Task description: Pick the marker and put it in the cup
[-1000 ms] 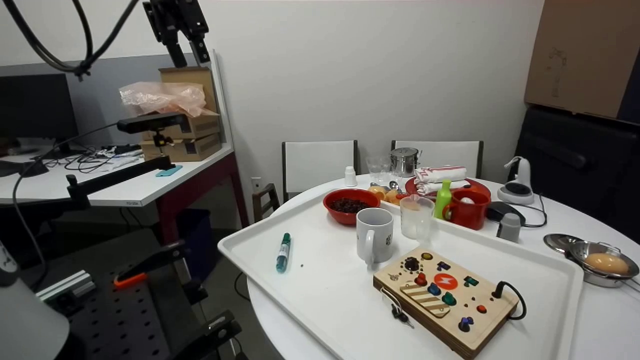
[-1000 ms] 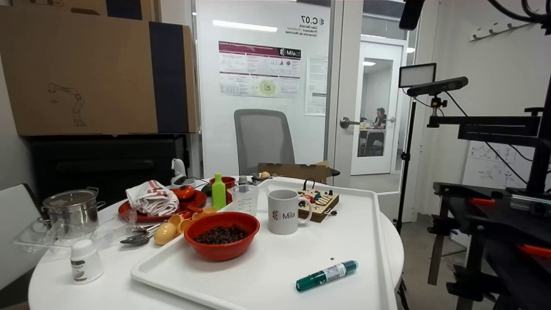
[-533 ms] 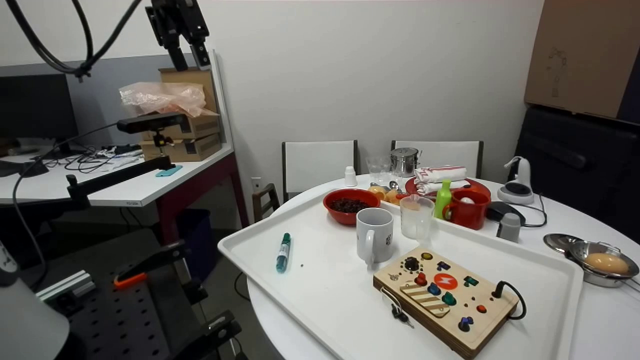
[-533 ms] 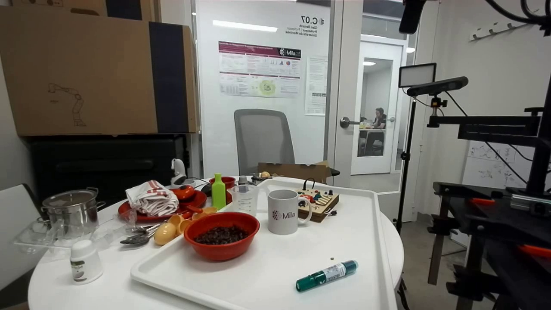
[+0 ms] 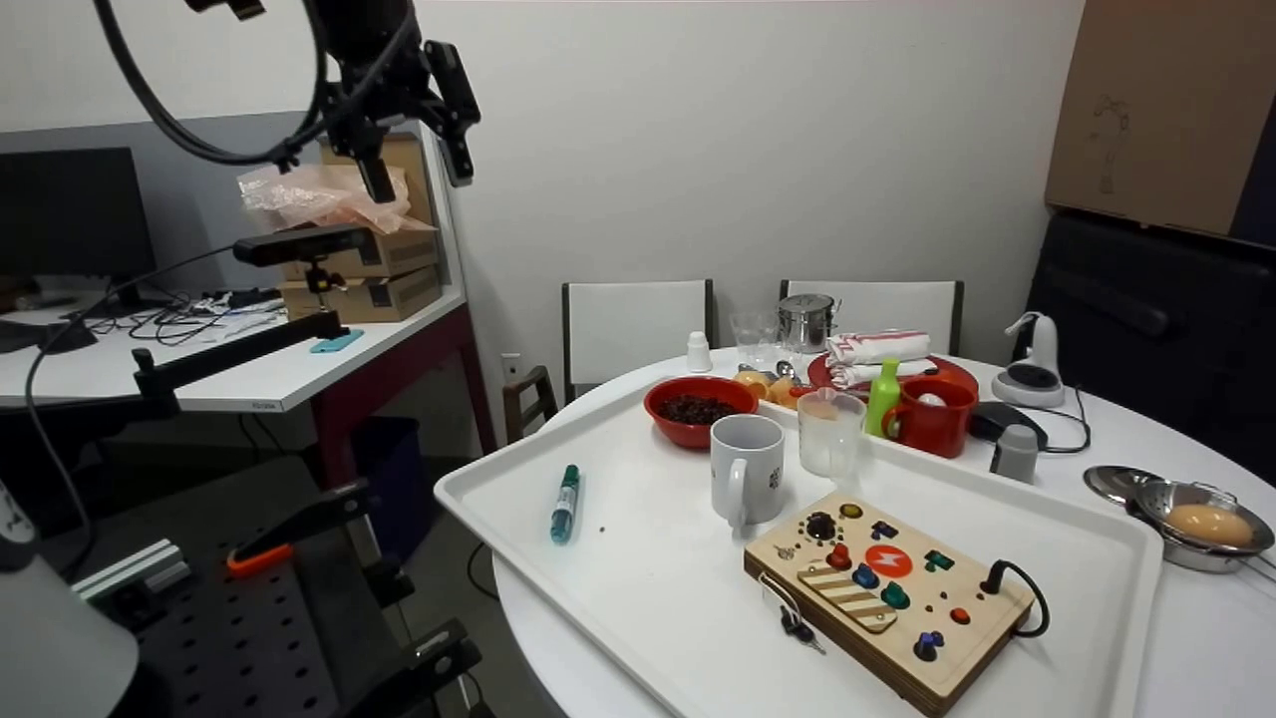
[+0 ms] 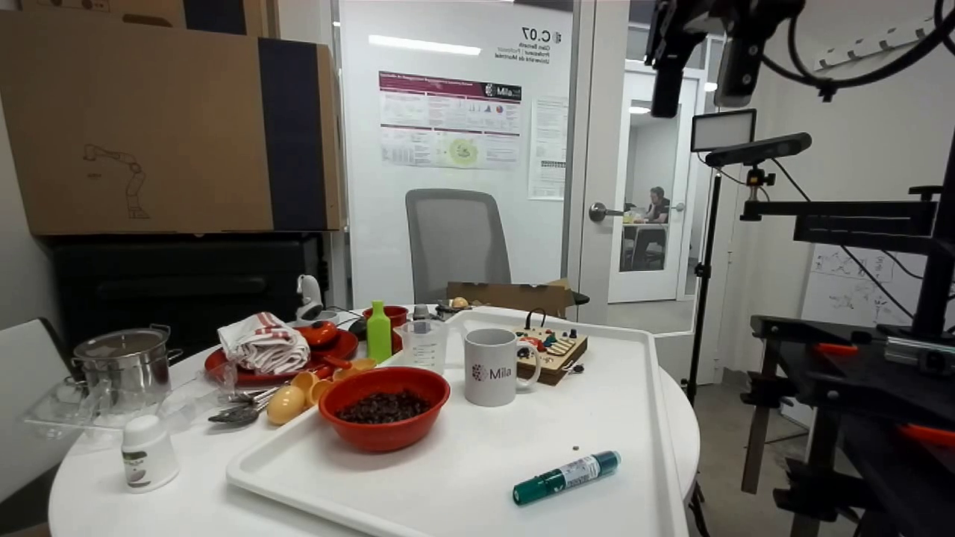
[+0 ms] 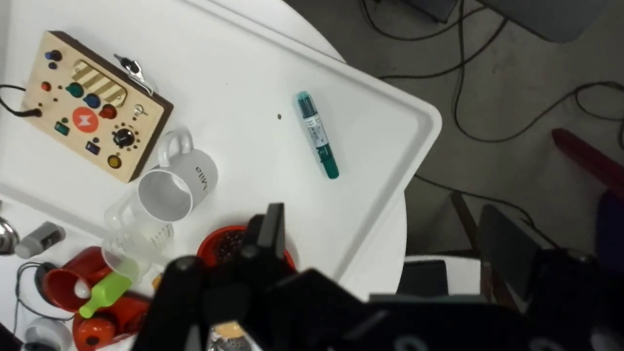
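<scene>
Dips nearer the tray [image 5: 658,588] than half a second ago, turning the gripper [image 5: 421,182], spread and empty, likely to straddle. Has the cup [image 6: 491,373] upright, mouth up, presumably to receive; has the marker [image 7: 317,134] flat on that tray, well apart.

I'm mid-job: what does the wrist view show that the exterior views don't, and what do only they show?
Only the wrist view looks steeply down and deep into the mug.

Only the exterior views, both of them, show the large cardboard box and the white bottle.

All views share the marker lying on the tray, the red bowl, the wooden board and the open gripper.
</scene>
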`<state>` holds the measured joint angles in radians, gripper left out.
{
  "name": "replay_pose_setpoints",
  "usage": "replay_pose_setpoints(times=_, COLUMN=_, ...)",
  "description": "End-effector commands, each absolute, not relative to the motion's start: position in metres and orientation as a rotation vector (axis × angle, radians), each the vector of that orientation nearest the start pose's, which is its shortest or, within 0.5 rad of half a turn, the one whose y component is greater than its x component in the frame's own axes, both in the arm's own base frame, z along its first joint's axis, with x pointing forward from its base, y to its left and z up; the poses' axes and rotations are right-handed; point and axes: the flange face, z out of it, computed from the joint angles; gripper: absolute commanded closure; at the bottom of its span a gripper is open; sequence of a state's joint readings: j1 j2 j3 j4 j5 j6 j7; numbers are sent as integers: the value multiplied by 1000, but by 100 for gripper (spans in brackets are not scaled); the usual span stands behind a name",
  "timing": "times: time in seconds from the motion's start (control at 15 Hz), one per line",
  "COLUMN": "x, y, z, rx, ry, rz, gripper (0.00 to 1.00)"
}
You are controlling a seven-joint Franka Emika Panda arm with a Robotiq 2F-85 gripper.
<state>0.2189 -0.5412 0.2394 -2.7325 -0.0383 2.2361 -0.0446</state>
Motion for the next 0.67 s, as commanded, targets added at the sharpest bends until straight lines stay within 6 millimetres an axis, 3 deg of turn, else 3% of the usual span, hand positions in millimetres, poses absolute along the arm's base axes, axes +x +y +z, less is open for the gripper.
replay_pose_setpoints(times=0.0, x=374, y=164, z=350, rx=-3135, ry=-1052, rz=87, gripper=0)
replay_pose_setpoints(times=0.27, x=399, y=170, z=321, rx=-3159, ry=-995, rz=226, gripper=0)
replay_pose_setpoints(times=0.33, x=381, y=165, z=330, rx=-3142, ry=-1002, rz=160, gripper=0)
replay_pose_setpoints(times=0.6, x=396, y=169, z=316, rx=-3136, ry=-999, rz=218, gripper=0)
